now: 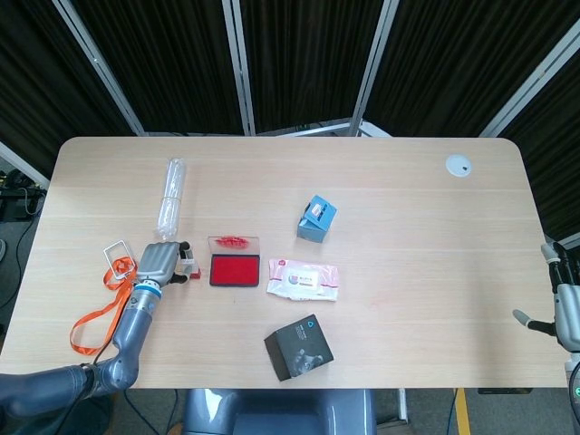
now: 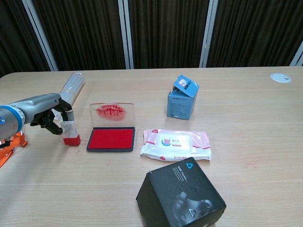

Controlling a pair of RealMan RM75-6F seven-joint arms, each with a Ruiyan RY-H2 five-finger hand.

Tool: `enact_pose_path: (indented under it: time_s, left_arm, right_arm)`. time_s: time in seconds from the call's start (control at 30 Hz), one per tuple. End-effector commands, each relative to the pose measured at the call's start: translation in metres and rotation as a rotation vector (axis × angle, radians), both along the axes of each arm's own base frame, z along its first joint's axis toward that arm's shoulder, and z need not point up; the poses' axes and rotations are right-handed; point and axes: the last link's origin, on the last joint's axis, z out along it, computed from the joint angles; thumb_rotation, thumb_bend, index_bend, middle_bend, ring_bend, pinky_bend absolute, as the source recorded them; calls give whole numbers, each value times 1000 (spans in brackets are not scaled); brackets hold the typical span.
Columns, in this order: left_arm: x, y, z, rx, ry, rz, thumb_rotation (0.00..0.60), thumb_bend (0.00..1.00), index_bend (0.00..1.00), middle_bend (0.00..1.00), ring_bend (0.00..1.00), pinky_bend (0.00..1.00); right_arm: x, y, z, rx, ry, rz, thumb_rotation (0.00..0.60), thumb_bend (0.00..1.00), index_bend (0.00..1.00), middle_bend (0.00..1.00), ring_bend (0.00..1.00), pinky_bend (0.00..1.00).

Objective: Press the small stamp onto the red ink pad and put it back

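The small stamp (image 2: 71, 133) stood upright on the table (image 2: 265, 132), its red base down, with the left hand (image 2: 51, 116) wrapped around its pale upper part; the fingers (image 2: 60, 115) were curled against it, so the hand gripped the stamp. In the head view the same hand (image 1: 159, 263) covered most of the stamp (image 1: 188, 266). Just beyond the hand, toward the table's middle, lay the red ink pad (image 2: 111, 139), its case open and its clear lid (image 2: 112, 115) standing up, smeared with red ink. Past the ink pad lay a packet of wet wipes (image 2: 175, 144), and further off a blue box (image 2: 182, 100) with its top flap raised; what it held could not be seen. A black box (image 2: 180, 194) sat closed at the near edge. Behind the hand lay a clear plastic-wrapped bundle (image 2: 72, 85) on its side, and on its outer side an orange lanyard (image 1: 97, 310). The right hand (image 1: 564, 308) hung off the right table edge, well apart from everything; whether its fingers were spread or curled I cannot tell. The tabletop was pale wood, with a white round cap (image 1: 458, 165) near its back corner, and dark curtains (image 1: 308, 54) hung behind.
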Motion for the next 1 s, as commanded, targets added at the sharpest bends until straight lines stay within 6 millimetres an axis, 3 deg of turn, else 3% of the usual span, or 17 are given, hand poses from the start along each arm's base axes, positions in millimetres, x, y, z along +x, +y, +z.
enact_pose_path:
  time_s: [0.03, 0.43, 0.53, 0.63, 0.9, 0.93, 1.0]
  left_arm:
    - [0, 0, 0, -1, 1, 0, 600, 367, 372, 350, 760, 854]
    - [2, -5, 2, -12, -8, -3, 600, 331, 328, 292, 752, 848]
    - [1, -7, 4, -9, -6, -5, 600, 217, 307, 258, 748, 844]
    - [0, -7, 9, -1, 10, -21, 600, 36, 262, 216, 742, 837]
    - [-4, -18, 50, 67, 30, -84, 600, 0, 217, 168, 720, 818]
    - [-6, -23, 67, 117, 32, -104, 600, 0, 210, 155, 710, 807]
    - [-10, -34, 83, 151, 29, -132, 600, 0, 166, 77, 610, 715]
  right_arm:
    - [0, 0, 0, -1, -1, -1, 600, 0, 0, 0, 0, 0]
    - [1, 0, 0, -2, -4, -1, 600, 0, 0, 0, 0, 0]
    - [1, 0, 1, -2, -3, 0, 600, 0, 0, 0, 0, 0]
    - [1, 1, 1, -1, -3, 2, 600, 0, 0, 0, 0, 0]
    - [5, 3, 0, 2, -6, 15, 600, 0, 0, 0, 0, 0]
    - [7, 3, 0, 4, -9, 22, 600, 0, 0, 0, 0, 0]
    - [9, 4, 0, 6, -10, 32, 600, 0, 0, 0, 0, 0]
